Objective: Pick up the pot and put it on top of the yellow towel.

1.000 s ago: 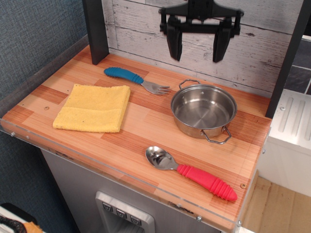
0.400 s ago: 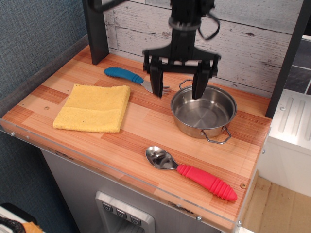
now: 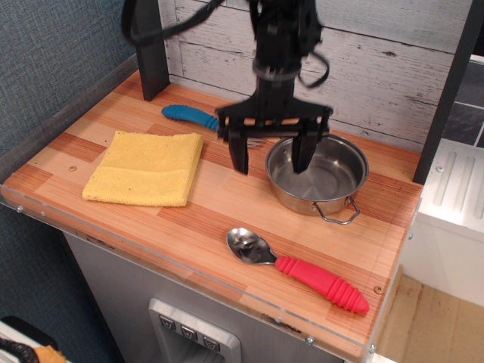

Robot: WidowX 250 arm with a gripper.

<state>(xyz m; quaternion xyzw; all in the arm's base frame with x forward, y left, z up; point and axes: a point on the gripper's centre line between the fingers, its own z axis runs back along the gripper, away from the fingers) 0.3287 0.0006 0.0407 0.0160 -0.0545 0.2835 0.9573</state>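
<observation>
The shiny steel pot (image 3: 325,180) stands upright on the wooden counter at the right, with wire loop handles at its back and front. The yellow towel (image 3: 147,167) lies folded flat at the left, bare. My black gripper (image 3: 271,161) is open and straddles the pot's left rim: the right finger (image 3: 302,153) hangs inside the pot, the left finger (image 3: 239,153) outside it, just above the counter. It holds nothing.
A fork with a blue handle (image 3: 192,116) lies behind the gripper, its tines partly hidden. A spoon with a red handle (image 3: 302,272) lies near the front edge. A dark post (image 3: 149,47) stands at back left, a plank wall behind.
The gripper came down from high by the back wall and shifted left and forward. It now brackets the pot's left rim. Pot, towel, fork and spoon have not moved.
</observation>
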